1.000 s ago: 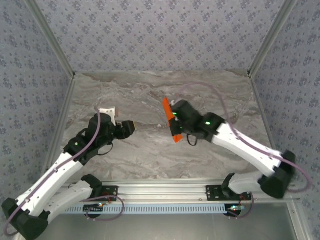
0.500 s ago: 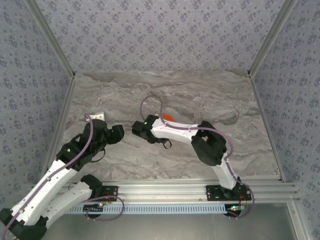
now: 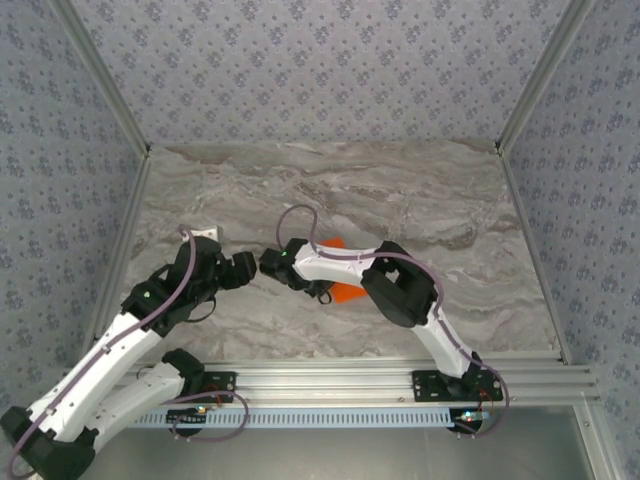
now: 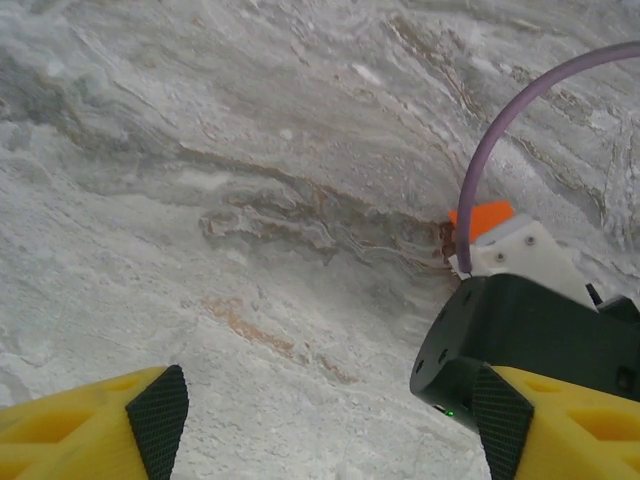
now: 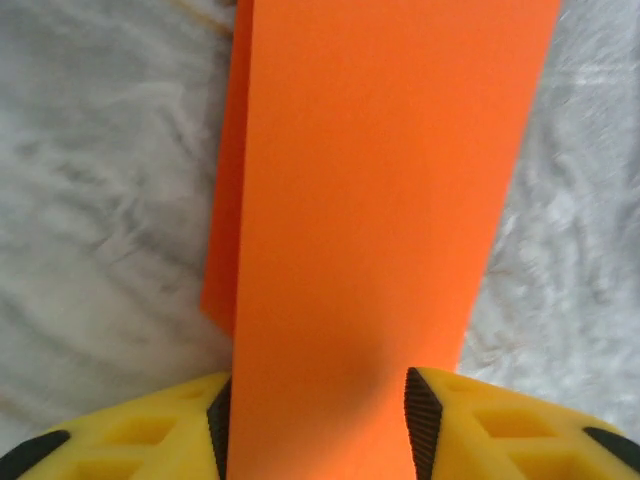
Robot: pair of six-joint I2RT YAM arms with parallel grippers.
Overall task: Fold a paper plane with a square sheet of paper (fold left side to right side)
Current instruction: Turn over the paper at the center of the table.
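Orange sheet (image 5: 370, 200) is lying, as far as I am able to judge, on the marble tabletop (image 4: 200, 200) as a long doubled strip, running straight ahead from between the right jaws.

Working from the left: the left gripper (image 4: 330, 420) is hovering well above bare marble with its yellow fingers spread wide and nothing between them. The right arm's black housing (image 4: 530, 330) is sitting just beside its right-hand finger, and a small orange corner is peeking out beyond it. Further right, the right gripper (image 5: 318, 410) is standing with its jaws parted, not pinching. The strip is filling the gap between the two pads from edge to edge.

The step in hand is looking like the laying-down of the left-to-right fold. To do it well, I am judging that the right jaws should be drawing straight back along the strip rather than sideways, so that neither pad is dragging an edge and skewing the layers. The left jaws, being so near, should be keeping clear of the housing before pressing along the crease.

The orange sheet is showing bright, plain and uncrumpled. A lower layer is sticking out a little past the top layer, left of the jaws' centre line, so the edges are not quite matching.
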